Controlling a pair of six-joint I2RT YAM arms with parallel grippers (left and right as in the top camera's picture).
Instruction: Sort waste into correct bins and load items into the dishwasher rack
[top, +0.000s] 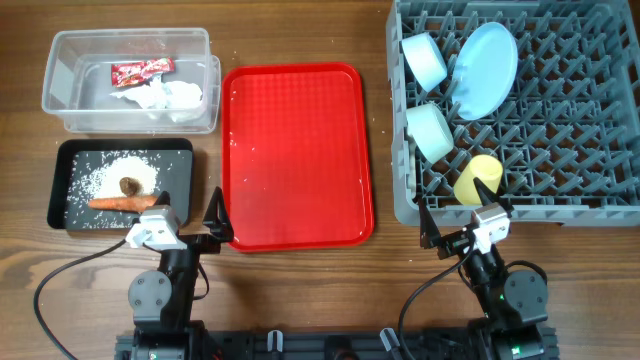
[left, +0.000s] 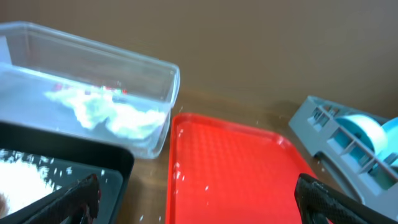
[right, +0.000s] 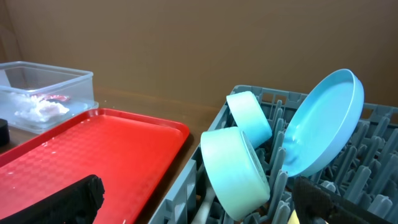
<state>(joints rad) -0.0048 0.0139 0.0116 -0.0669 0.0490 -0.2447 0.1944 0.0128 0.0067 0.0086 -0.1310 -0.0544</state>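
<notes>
At the far right corner of the bench, the dishwasher rack (top: 580, 130) holds the pale blue plate (top: 485, 68) leaning on its pegs. The light blue bowl (top: 425, 58) and pale green bowl (top: 432, 130) stand on edge along its left wall, and the yellow cup (top: 478, 180) lies by its near wall. A pale spoon-like handle shows by the left wall.

At the far left corner, the clear tub (top: 60, 70) holds the red wrapper (top: 140, 70) and tissue (top: 170, 97). Just nearer, the black tray (top: 175, 160) carries the rice (top: 125, 172), carrot piece (top: 118, 203) and brown lump (top: 130, 186).

The left gripper (top: 217, 222) and right gripper (top: 432, 232) wait at the near edge, jaws wide apart and holding nothing.

A careless forward swing on the left could knock the black tray and scatter the rice. On the right, a bump to the rack wall might tip the leaning plate. White specks on the red serving tray (top: 295, 160) may be missed grains.
</notes>
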